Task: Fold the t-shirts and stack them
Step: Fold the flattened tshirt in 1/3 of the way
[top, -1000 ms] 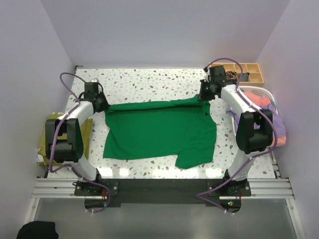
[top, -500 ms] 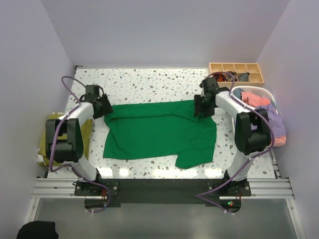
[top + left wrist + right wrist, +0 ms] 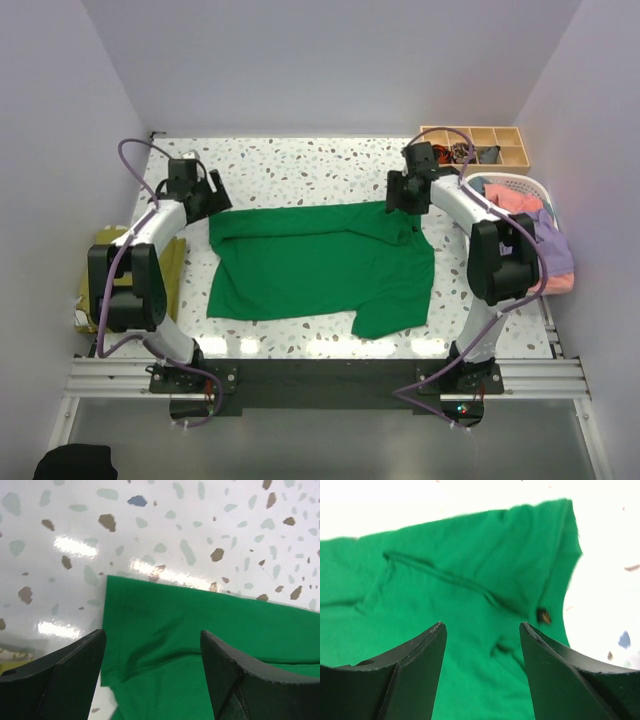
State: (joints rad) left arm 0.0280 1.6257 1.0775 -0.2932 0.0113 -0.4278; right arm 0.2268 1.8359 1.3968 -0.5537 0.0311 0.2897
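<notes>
A large green t-shirt (image 3: 320, 262) is spread flat near the middle of the speckled surface (image 3: 300, 165). Its far edge is turned over on itself in a narrow band, and one sleeve sticks out toward the near edge on the right.

The left arm (image 3: 160, 225) is reached out to the far left corner of the shirt. In the left wrist view its jaws are spread wide, with the corner of the green cloth (image 3: 165, 630) seen between them and nothing pinched. The right arm (image 3: 457, 200) is reached out to the far right corner. In the right wrist view, which is somewhat blurred, its jaws are likewise spread above the cloth (image 3: 470, 580), and nothing is held. A small dark tag (image 3: 543, 615) is seen on the fabric there.

A white basket (image 3: 522, 180) is placed at the right edge, with a coral-pink shirt (image 3: 510, 200) and a lavender shirt (image 3: 555, 250) piled in it. A wooden tray (image 3: 505, 128) with compartments is set just behind the basket. An olive-yellow shirt (image 3: 172, 265) is seen at the left edge, partly hidden by the left arm.
</notes>
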